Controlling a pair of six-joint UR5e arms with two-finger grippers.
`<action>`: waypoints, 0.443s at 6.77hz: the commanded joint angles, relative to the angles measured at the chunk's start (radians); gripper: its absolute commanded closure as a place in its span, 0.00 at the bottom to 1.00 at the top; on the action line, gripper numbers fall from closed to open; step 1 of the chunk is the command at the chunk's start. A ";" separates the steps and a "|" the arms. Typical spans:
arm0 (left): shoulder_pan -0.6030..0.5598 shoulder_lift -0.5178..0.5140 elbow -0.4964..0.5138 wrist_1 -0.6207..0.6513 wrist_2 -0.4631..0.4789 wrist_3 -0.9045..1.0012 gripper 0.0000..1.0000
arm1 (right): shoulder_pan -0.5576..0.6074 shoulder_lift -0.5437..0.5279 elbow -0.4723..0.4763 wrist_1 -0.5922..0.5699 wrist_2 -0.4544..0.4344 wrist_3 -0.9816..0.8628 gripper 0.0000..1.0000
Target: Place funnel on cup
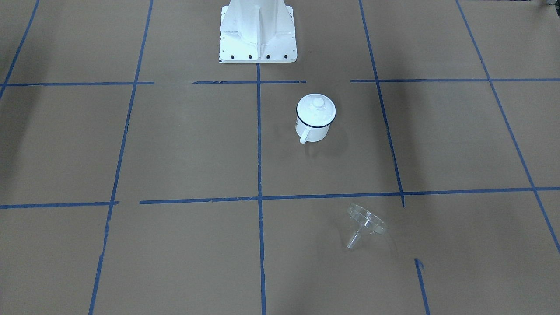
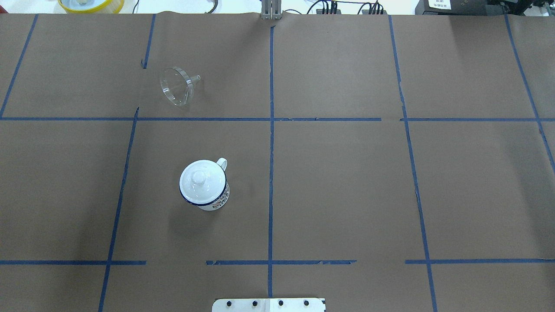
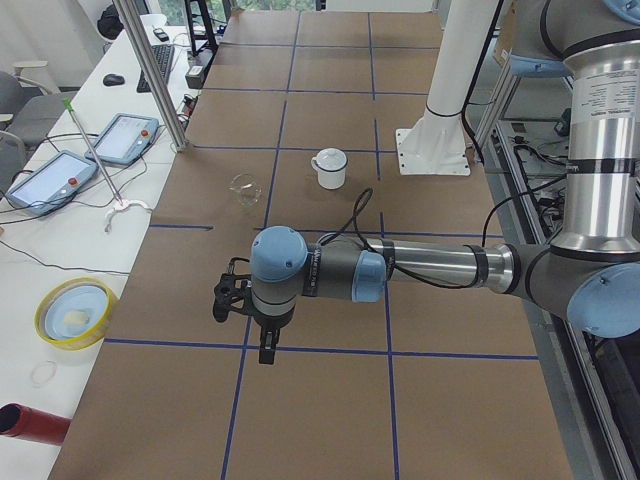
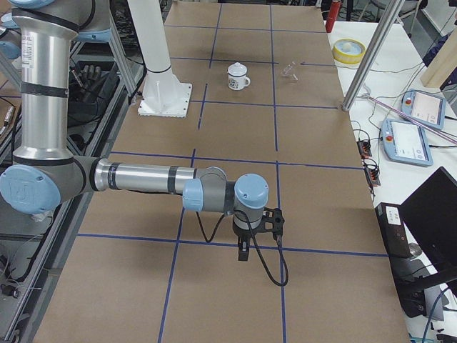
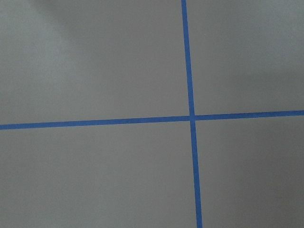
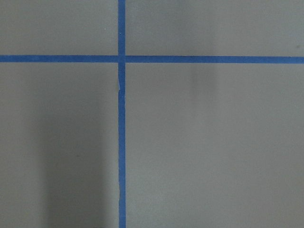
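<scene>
The cup (image 1: pixel 316 133) is a white enamel mug with a dark blue rim; it stands upright on the brown table, also seen in the overhead view (image 2: pixel 215 203). A round white knobbed lid (image 1: pixel 316 110) sits on top of it. The clear funnel (image 1: pixel 365 224) lies on its side, apart from the cup, farther from the robot base (image 2: pixel 177 86). My left gripper (image 3: pixel 265 345) shows only in the exterior left view, my right gripper (image 4: pixel 243 254) only in the exterior right view. Both hang over bare table far from cup and funnel. I cannot tell if they are open or shut.
The white robot base (image 1: pixel 257 33) stands at the table edge near the cup. A yellow bowl (image 3: pixel 75 310), teach pendants (image 3: pixel 50 178) and a metal post (image 3: pixel 155 70) are on the side bench. Blue tape lines grid the table. Both wrist views show only table and tape.
</scene>
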 commanded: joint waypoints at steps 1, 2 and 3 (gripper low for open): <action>0.024 0.009 -0.070 -0.114 0.002 -0.326 0.00 | 0.000 0.000 -0.001 0.000 0.000 0.000 0.00; 0.118 0.009 -0.121 -0.113 0.012 -0.428 0.00 | 0.000 0.000 0.001 0.000 0.000 0.000 0.00; 0.192 -0.003 -0.165 -0.118 0.015 -0.588 0.00 | 0.000 0.000 0.001 0.000 0.000 0.000 0.00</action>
